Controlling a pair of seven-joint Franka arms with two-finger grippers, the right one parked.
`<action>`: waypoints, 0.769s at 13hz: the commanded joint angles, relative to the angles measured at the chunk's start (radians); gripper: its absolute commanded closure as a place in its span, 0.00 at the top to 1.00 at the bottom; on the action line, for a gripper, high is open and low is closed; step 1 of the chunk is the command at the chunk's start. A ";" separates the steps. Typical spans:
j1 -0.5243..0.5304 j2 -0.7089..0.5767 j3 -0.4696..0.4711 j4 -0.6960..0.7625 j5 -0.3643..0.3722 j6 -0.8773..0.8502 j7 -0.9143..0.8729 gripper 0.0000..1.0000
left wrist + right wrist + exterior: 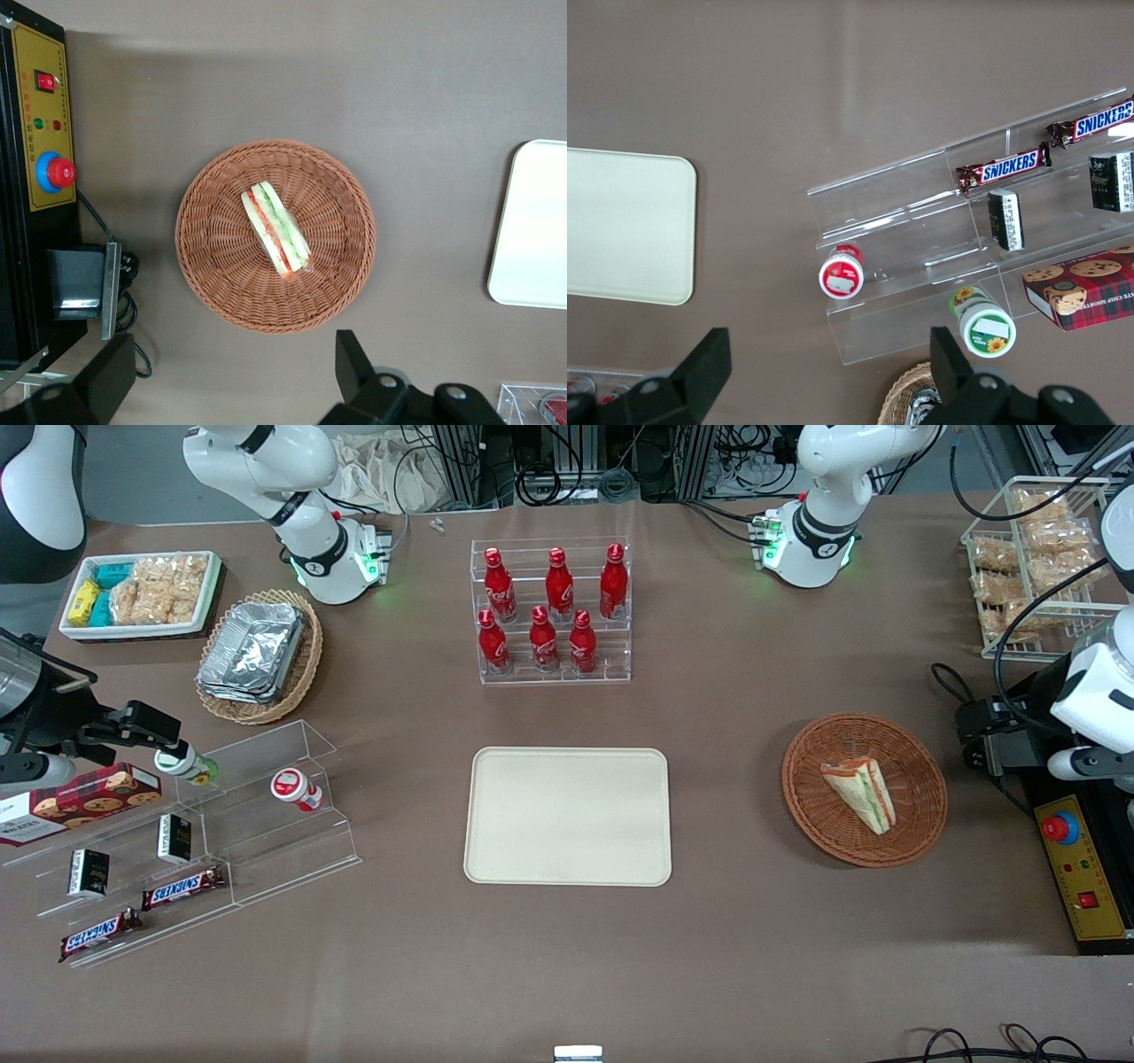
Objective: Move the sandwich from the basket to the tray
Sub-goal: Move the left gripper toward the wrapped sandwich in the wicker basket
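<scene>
The sandwich (861, 790) is a pale wedge with green and red-orange layers. It lies in the reddish-brown wicker basket (917, 815), toward the working arm's end of the table. The cream tray (567, 815) lies flat and bare mid-table. The left arm's gripper (979, 735) hangs above the table beside the basket, apart from it. In the left wrist view the gripper (232, 372) is open and empty, its fingers (354, 363) spread wide. That view looks down on the sandwich (276, 230), the basket (221, 266) and the tray's edge (536, 226).
A black and yellow control box (1083, 868) with a red button sits beside the basket. A rack of red bottles (551, 611) stands farther from the camera than the tray. A clear acrylic shelf (221, 824) with snacks lies toward the parked arm's end.
</scene>
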State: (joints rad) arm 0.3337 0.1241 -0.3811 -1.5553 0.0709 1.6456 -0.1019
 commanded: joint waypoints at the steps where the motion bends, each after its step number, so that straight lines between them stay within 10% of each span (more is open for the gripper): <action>1: 0.004 0.009 -0.005 0.024 -0.002 -0.032 0.002 1.00; 10: 0.025 -0.021 -0.001 -0.183 -0.006 0.150 -0.206 1.00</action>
State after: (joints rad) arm 0.3377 0.1338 -0.3767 -1.6353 0.0709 1.7090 -0.2261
